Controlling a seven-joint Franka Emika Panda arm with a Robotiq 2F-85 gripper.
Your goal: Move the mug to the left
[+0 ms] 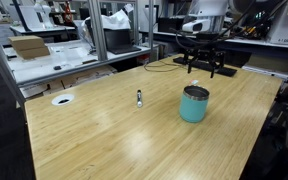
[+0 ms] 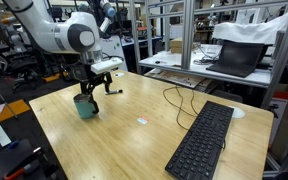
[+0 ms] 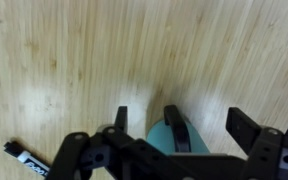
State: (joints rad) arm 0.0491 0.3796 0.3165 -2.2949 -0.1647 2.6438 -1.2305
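Note:
The teal mug (image 1: 194, 104) stands upright on the wooden table, with a dark rim and a dark handle. It also shows in an exterior view (image 2: 85, 106) near the table's corner. My gripper (image 1: 206, 64) hangs above it and a little behind, open and empty, also seen in an exterior view (image 2: 97, 88). In the wrist view the mug (image 3: 156, 142) lies low in the frame below my spread fingers (image 3: 184, 122), with its handle (image 3: 174, 130) pointing up. The fingers are apart from the mug.
A small marker-like object (image 1: 139, 98) lies left of the mug; a dark marker-like object, likely the same one, shows in the wrist view (image 3: 24, 157). A black keyboard (image 2: 199, 140) and a cable (image 2: 174, 100) lie on the table. A white disc (image 1: 62, 99) sits near an edge.

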